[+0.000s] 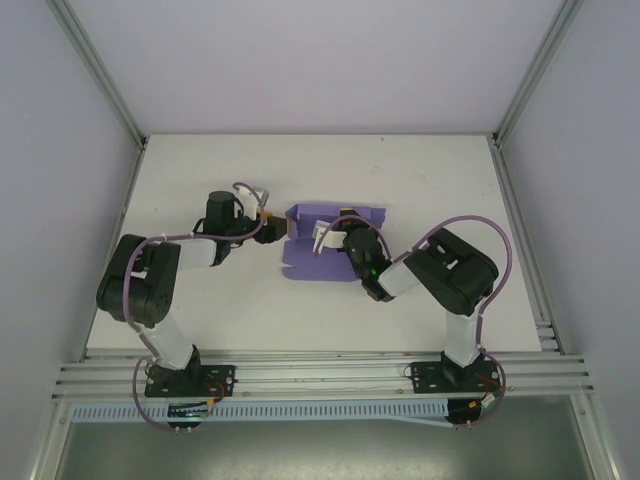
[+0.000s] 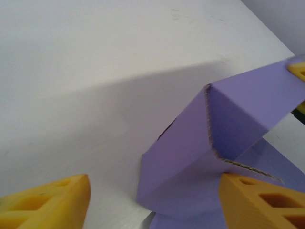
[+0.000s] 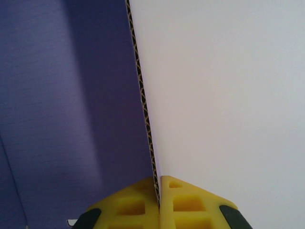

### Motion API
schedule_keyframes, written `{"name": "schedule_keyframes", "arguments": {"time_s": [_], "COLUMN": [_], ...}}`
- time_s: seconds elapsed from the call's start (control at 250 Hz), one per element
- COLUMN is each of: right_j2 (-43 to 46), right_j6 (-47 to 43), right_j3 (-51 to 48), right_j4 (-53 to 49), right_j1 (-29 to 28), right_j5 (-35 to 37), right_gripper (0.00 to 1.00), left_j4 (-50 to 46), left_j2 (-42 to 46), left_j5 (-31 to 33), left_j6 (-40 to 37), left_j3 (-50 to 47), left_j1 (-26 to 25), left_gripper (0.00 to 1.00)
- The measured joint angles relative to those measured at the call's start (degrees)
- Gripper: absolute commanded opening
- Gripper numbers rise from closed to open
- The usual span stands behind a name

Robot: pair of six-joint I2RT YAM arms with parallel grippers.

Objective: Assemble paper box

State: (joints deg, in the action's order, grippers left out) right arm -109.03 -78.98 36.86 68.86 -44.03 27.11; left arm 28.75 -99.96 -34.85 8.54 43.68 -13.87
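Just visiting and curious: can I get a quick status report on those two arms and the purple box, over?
Left pincer open, facing a raised flap. Right pincer shut on paper box edge. Box partly folded, lying on table.

White table top [image 1: 300,165] is lying flat, showing a few faint specks near its far edge. Pale enclosure walls [image 1: 320,60] are standing behind it and at both sides, with a left aluminium post [image 1: 100,70] and a right aluminium post [image 1: 533,70] meeting the table's far corners. Aluminium rails [image 1: 320,372] are running along the near edge, with a slotted grey cable duct [image 1: 330,410] lying just beside them.
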Motion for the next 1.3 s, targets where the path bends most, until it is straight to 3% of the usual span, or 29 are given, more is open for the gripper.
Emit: {"name": "schedule_keyframes", "arguments": {"time_s": [0.152,0.352,0.624,0.691,0.739,0.899,1.027,1.095,1.243,1.299], "right_j2": [0.0,0.0,0.8,0.8,0.8,0.9,0.9,1.0,1.5,1.8], "right_j6": [0.1,0.7,1.9,2.1,2.4,3.4,4.4,4.7,6.1,6.5], "right_j3": [0.0,0.1,0.4,0.7,0.9,1.4,1.9,2.2,2.8,3.4], "right_j4": [-0.3,-0.5,-2.6,-3.1,-3.5,-4.8,-5.8,-6.4,-7.5,-7.8], "right_j1": [0.0,0.0,-0.1,-0.1,-0.1,-0.1,-0.1,-0.1,-0.3,-0.5], "right_j5": [1.1,1.3,1.3,1.6,1.7,2.5,3.3,3.4,2.7,2.8], "right_gripper": [0.00,0.00,0.00,0.00,0.00,0.00,0.00,0.00,0.00,0.00], "left_j4": [-2.9,-4.5,-5.3,-5.4,-5.5,-7.2,-7.4,-8.0,-9.0,-9.1], "left_j2": [-4.1,-6.3,-9.5,-10.0,-10.3,-12.3,-13.3,-13.4,-13.9,-13.9], "left_j5": [-4.4,-4.6,0.3,2.0,3.4,9.1,10.7,12.3,17.8,20.8], "left_j6": [-2.1,-4.1,-4.2,-4.3,-4.1,-4.1,-3.8,-3.7,-1.9,-0.9], "left_j3": [4.2,5.2,8.0,8.8,9.4,13.2,14.7,15.6,17.4,17.7], "left_j1": [-0.5,-4.2,-6.5,-6.7,-7.1,-9.4,-9.7,-9.9,-11.2,-12.1], "left_gripper": [0.62,0.63,0.36,0.37,0.47,0.45,0.31,0.29,0.00,0.00]}}
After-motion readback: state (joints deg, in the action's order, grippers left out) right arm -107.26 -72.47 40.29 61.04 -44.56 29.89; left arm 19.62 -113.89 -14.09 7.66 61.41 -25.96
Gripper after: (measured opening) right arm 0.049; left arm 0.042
